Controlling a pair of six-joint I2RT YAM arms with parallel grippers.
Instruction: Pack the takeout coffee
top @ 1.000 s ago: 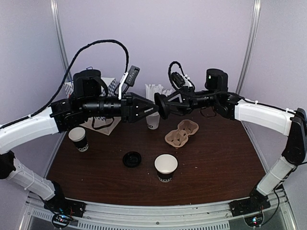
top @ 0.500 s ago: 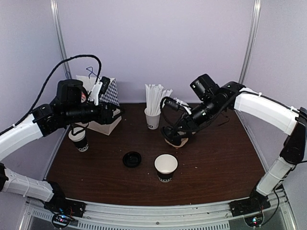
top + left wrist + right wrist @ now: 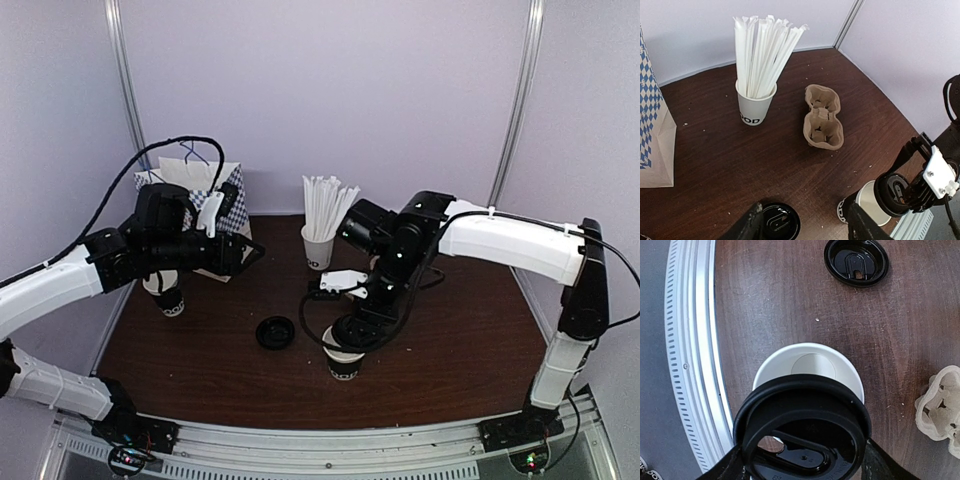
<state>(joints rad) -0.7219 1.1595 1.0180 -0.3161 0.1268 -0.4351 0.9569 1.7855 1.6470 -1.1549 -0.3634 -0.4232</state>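
No lidded cup shows; both black cups with white lettering stand lidless. One open cup [image 3: 343,368] stands at the front middle, its white inside showing in the right wrist view [image 3: 807,365] and its side in the left wrist view [image 3: 867,202]. My right gripper [image 3: 350,330] is shut on a black plastic lid [image 3: 802,432] and holds it tilted just above this cup's rim, covering its near half. My left gripper [image 3: 245,255] is open and empty, held above the table's left side; in its wrist view [image 3: 805,227] it looks toward the cup.
A second black lid [image 3: 275,332] lies flat left of the cup. Another lidless cup [image 3: 168,298] stands at the left under my left arm. A white cup of straws [image 3: 320,245], a pulp cup carrier [image 3: 822,117] and a blue-checked paper bag [image 3: 215,195] stand at the back.
My right arm swung down from mid-air to the front cup, carrying the lid. My left arm drew back to the left and lowered.
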